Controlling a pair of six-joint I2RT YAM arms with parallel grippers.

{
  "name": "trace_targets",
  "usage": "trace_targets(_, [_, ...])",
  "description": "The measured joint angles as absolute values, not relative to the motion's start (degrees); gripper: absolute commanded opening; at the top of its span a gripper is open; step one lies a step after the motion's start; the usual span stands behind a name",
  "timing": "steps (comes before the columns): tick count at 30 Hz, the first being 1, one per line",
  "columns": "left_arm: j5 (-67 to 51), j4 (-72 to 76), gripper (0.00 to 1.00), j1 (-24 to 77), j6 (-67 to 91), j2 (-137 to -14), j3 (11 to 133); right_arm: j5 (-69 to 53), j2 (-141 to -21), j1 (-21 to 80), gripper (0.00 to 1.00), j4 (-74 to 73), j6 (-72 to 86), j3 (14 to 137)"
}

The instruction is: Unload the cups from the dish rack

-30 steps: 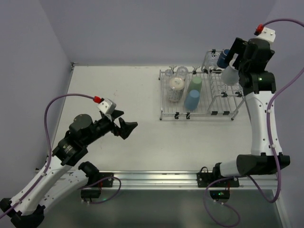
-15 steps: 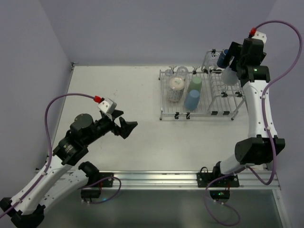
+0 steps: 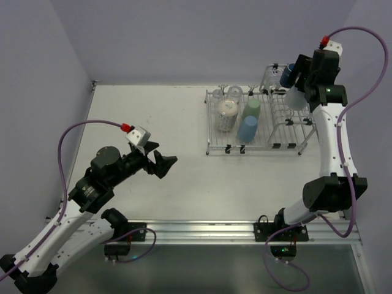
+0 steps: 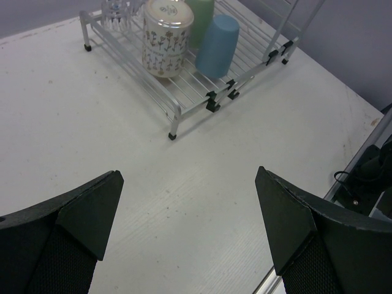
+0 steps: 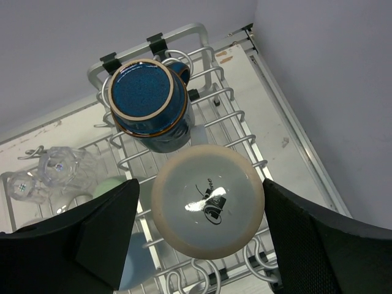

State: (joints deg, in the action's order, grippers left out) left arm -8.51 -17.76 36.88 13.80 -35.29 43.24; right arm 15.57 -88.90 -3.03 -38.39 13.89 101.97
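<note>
The silver wire dish rack (image 3: 269, 144) stands at the back right. On its flat tray are two clear glasses (image 3: 228, 94), a flower-printed glass (image 3: 227, 113), a pale green tumbler (image 3: 251, 109) and a light blue tumbler (image 3: 247, 128). In the taller section a dark navy mug (image 5: 147, 98) sits behind a whitish mug (image 5: 208, 211), which is bottom up with a black logo. My right gripper (image 5: 199, 181) is open above the whitish mug, one finger on each side, not touching it. My left gripper (image 4: 188, 173) is open and empty over bare table, left of the rack (image 4: 184, 101).
The walls stand close behind and to the right of the rack. The table's near edge has a metal rail (image 3: 208, 229) with cables. In the left wrist view the blue tumbler (image 4: 215, 38) and flower-printed glass (image 4: 166, 37) are nearest the rack's front corner.
The right arm's elbow shifted back a little while its gripper came lower over the mugs. The left arm and the cups have not moved.
</note>
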Motion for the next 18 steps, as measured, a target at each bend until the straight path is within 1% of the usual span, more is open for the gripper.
trace_targets(3, [-8.4,-17.7,1.00,36.9,13.8,-35.3,43.2,16.0,-88.9,-3.0,0.76,-38.3,13.8,101.5])
trace_targets(4, [-8.4,-17.7,1.00,36.9,13.8,-35.3,43.2,16.2,-88.9,-3.0,0.68,-38.3,13.8,101.3])
trace_targets(6, [-8.4,-17.8,1.00,36.9,13.8,-35.3,43.2,16.8,-88.9,-3.0,0.64,-38.1,13.7,101.0])
trace_targets(7, [-8.3,-17.8,1.00,36.9,13.8,-35.3,43.2,17.1,-88.9,-3.0,0.56,-37.9,13.9,101.0])
trace_targets(9, [-8.3,-17.8,1.00,36.9,13.8,-35.3,43.2,17.3,-88.9,-3.0,0.44,-37.9,13.8,101.0])
trace_targets(12, [-8.1,-17.8,1.00,36.9,13.8,-35.2,43.2,17.8,-88.8,-3.0,0.42,-37.8,13.9,100.9])
trace_targets(14, [-8.0,-17.8,1.00,36.9,13.8,-35.2,43.2,18.2,-88.1,-3.0,0.38,-37.5,13.9,100.2])
trace_targets(18, [-7.3,-17.8,1.00,36.9,13.8,-35.2,43.2,18.5,-84.5,-2.5,0.37,-37.2,14.0,97.9])
